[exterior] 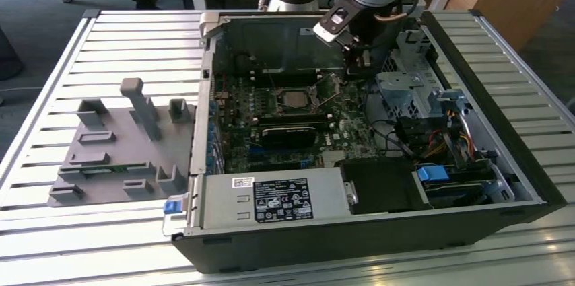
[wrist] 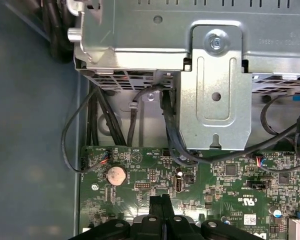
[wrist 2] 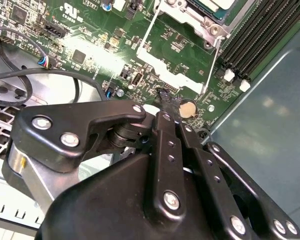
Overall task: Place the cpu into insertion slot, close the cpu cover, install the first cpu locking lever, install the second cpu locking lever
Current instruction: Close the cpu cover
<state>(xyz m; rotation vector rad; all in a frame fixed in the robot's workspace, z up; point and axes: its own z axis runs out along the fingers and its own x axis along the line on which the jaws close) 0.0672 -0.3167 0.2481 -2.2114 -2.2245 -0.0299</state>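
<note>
In the exterior view the open computer case (exterior: 359, 165) lies on a slatted table. The insertion slot (exterior: 294, 99) sits mid-board with the cpu's grey face (exterior: 295, 101) in it. The cpu cover (wrist 2: 192, 22) appears as a silver frame at the socket's edge in the second wrist view. Two thin metal levers (wrist 2: 149, 30) (wrist 2: 211, 70) stand loose beside it. My gripper (exterior: 355, 69) hangs over the board to the exterior view's right of the socket. Its black fingers (wrist: 162, 202) are pressed together, shut on nothing, above the coin battery (wrist 2: 188, 107).
A grey drive cage (wrist: 215, 85) and black cables (wrist: 170, 130) lie close to the gripper. Long memory slots (wrist 2: 260, 40) run beside the socket. A power supply (exterior: 279, 198) fills the case's near end. A grey fixture plate (exterior: 117, 151) lies at the exterior view's left.
</note>
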